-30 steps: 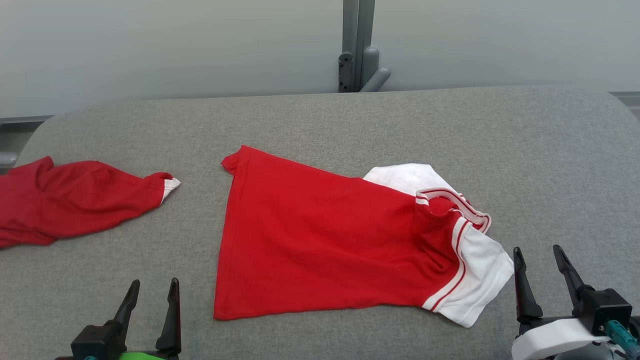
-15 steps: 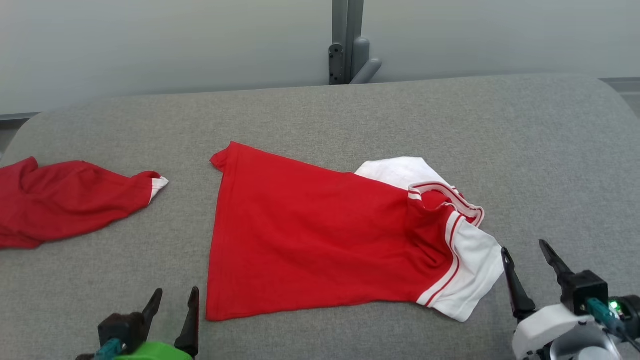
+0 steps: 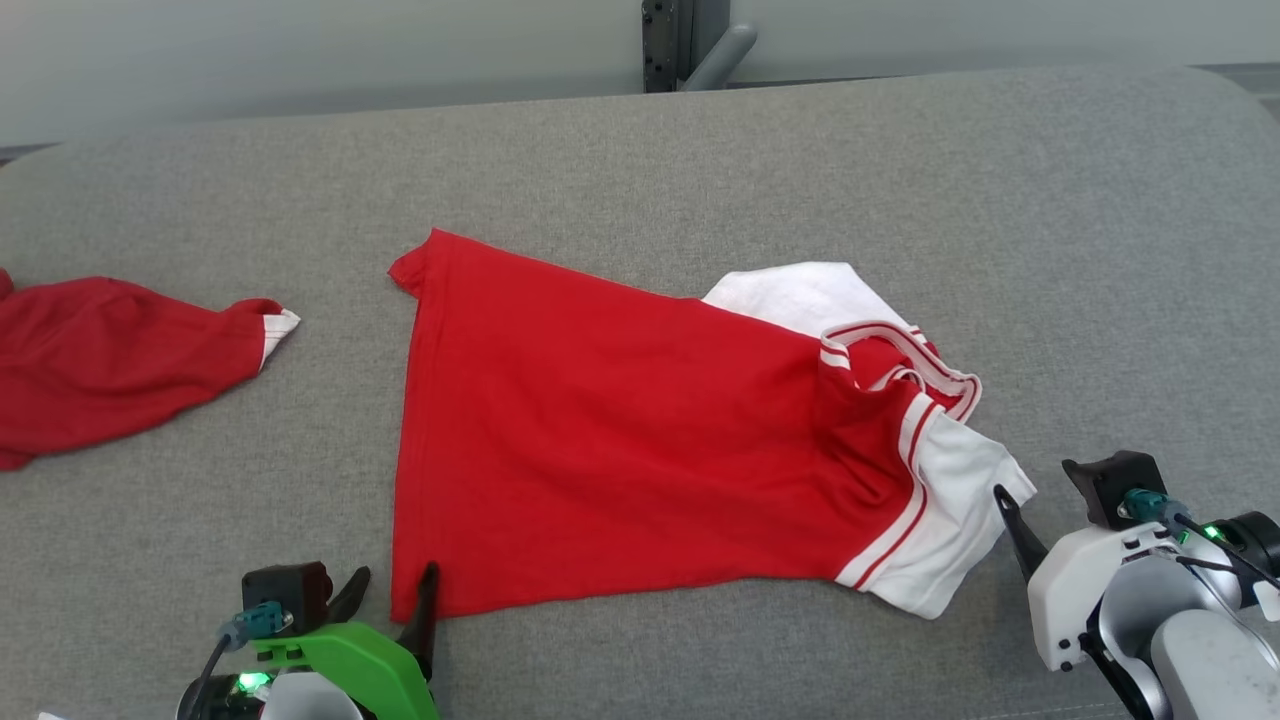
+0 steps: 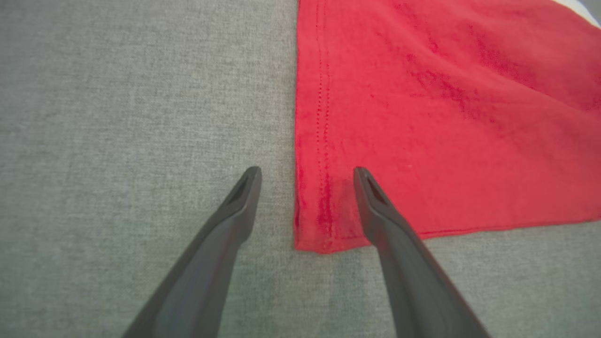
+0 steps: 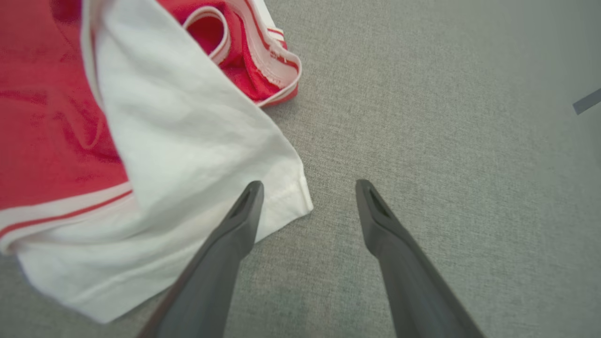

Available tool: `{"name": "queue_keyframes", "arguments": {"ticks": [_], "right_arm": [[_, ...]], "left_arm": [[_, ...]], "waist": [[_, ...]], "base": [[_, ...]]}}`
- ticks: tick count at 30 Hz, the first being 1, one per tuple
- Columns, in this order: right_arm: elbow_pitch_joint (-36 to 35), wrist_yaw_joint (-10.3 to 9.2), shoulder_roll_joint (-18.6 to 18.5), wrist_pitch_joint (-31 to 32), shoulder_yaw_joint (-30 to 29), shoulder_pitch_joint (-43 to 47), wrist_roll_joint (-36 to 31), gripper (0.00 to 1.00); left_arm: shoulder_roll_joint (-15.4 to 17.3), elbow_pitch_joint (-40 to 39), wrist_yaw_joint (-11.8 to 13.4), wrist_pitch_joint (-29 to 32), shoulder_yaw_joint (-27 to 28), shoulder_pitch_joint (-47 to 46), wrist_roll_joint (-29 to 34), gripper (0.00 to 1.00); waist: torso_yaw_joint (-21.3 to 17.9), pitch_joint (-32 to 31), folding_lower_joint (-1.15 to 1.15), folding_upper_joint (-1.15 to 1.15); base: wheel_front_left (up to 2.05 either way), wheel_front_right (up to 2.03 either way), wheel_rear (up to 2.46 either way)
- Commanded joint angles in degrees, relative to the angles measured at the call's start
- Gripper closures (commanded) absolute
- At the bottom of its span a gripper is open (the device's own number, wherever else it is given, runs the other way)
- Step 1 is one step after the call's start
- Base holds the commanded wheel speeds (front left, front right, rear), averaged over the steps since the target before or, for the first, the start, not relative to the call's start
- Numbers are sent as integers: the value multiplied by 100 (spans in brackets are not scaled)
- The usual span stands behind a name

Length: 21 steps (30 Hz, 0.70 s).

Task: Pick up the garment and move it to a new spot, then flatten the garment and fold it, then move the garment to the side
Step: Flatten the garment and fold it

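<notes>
The garment [image 3: 620,440] is a red shirt with white sleeves and a striped collar, lying spread on the grey cloth-covered table [image 3: 700,160]. My left gripper [image 3: 392,585] is open at the shirt's near-left hem corner. In the left wrist view that gripper [image 4: 306,171] straddles the red hem [image 4: 324,141], one finger over the cloth and one over bare table. My right gripper [image 3: 1040,485] is open beside the near white sleeve [image 3: 950,520]. In the right wrist view the right gripper [image 5: 308,184] has the sleeve's corner [image 5: 286,197] between its fingers, not pinched.
A second red garment [image 3: 110,360] with a white cuff lies at the table's left edge. A grey post [image 3: 680,40] stands behind the table's far edge. Bare grey surface stretches to the right of the shirt [image 5: 469,141] and behind it.
The head camera has tilted down, shifting the whole picture. My left gripper has moved right to the shirt's hem corner and my right gripper left and down to the white sleeve. Both stay open.
</notes>
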Motion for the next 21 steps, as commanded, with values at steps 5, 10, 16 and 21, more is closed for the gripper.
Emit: {"name": "queue_keyframes", "arguments": {"ticks": [5, 10, 16, 21], "right_arm": [[408, -8, -66, -62, 290, -420, 223, 0], [701, -8, -37, -145, 433, -554, 348, 0], [1077, -3, -27, -265, 635, -566, 469, 0], [1214, -3, -33, -305, 683, -545, 561, 1]], "left_arm": [[54, -137, -45, 371, -76, -175, -157, 0], [79, -172, -6, 582, -109, -169, -174, 0], [139, -178, 83, 914, -188, 74, -216, 0], [79, -196, 17, 1279, -317, 274, -396, 0]], "waist": [[66, 420, 0, 0], [98, 490, 0, 0], [74, 480, 0, 0], [51, 457, 0, 0]], "base": [[0, 0, 0], [0, 0, 0], [0, 0, 0], [0, 0, 0]]}}
